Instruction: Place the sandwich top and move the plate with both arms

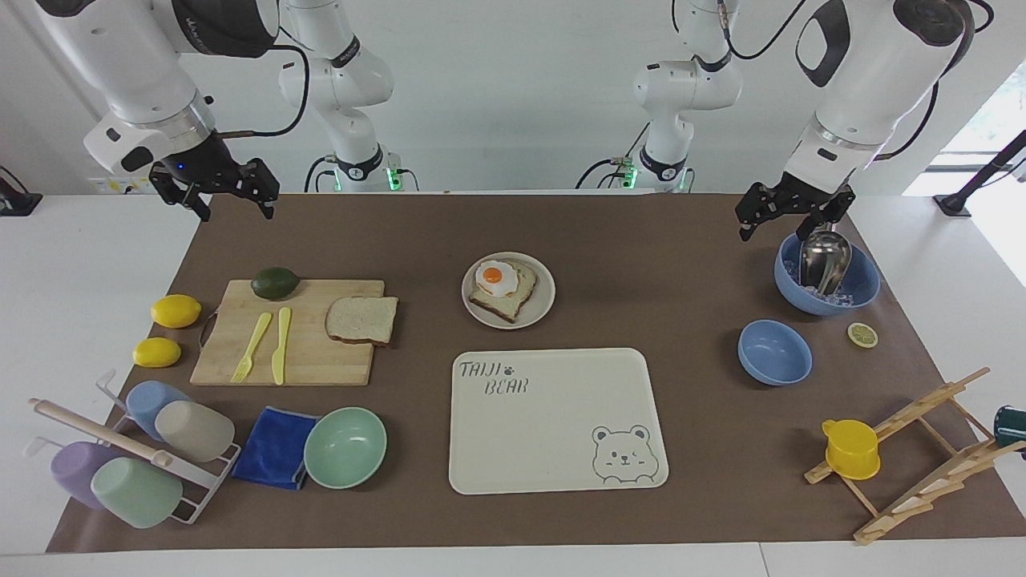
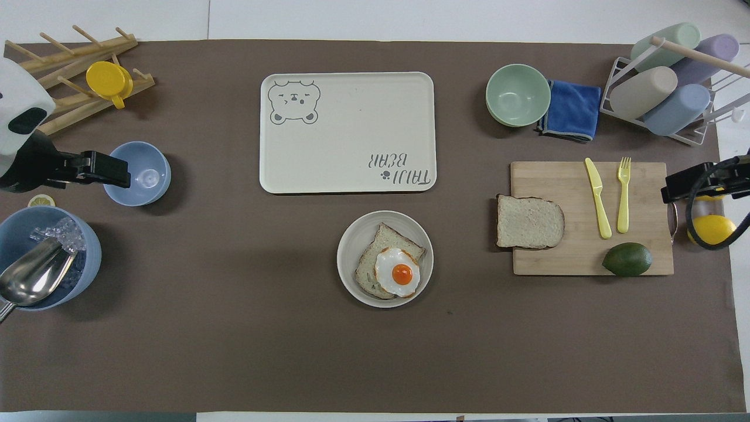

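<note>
The sandwich top (image 1: 362, 319), a plain slice of speckled bread with a brown crust, lies on the wooden cutting board (image 1: 321, 365) at the edge toward the plate; it also shows in the overhead view (image 2: 529, 222). The small round beige plate (image 1: 545, 298) (image 2: 350, 249) sits mid-table and holds a toast slice with a fried egg (image 1: 501, 284). My right gripper (image 1: 236, 210) (image 2: 685, 184) hangs open and empty in the air at the right arm's end. My left gripper (image 1: 789, 220) (image 2: 105, 170) hangs open and empty near the small blue bowl (image 1: 862, 292).
The cream bear-print tray (image 1: 553, 433) lies farther from the robots than the plate. The board also holds an avocado (image 1: 275, 283), a yellow knife and a fork. Two lemons, a cup rack (image 1: 128, 457), a blue cloth and a mint bowl (image 1: 345, 446) are near it. A small blue bowl (image 1: 773, 351), a lemon slice and a wooden rack with a yellow cup (image 1: 851, 449) are at the left arm's end.
</note>
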Robot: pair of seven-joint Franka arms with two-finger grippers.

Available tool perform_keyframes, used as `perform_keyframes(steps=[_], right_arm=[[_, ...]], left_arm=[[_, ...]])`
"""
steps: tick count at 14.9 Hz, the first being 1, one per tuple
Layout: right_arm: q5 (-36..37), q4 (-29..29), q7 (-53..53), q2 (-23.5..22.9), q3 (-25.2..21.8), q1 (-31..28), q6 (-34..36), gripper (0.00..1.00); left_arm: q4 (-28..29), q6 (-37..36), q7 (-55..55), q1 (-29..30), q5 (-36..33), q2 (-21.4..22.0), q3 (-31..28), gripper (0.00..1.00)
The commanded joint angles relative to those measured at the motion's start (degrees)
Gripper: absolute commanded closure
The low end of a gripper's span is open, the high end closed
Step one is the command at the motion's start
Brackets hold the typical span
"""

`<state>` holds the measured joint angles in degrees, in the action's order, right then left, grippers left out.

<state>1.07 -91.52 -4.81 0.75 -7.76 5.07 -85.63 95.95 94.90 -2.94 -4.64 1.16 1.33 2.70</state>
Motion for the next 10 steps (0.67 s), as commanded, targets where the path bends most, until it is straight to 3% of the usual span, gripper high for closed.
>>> perform_keyframes(steps=[1,10], right_arm=[[-0.80,0.47,1.38,-0.31,0.29,-0.24,-0.50,0.00],[-0.80,-1.37,-0.54,0.84,0.11,-0.42,0.91,0.00]], left_arm=[[1.26,0.38,0.39,0.60,-1.07,0.95,0.38,0.00],[1.26,0.38,0.39,0.60,-1.07,0.95,0.38,0.00]])
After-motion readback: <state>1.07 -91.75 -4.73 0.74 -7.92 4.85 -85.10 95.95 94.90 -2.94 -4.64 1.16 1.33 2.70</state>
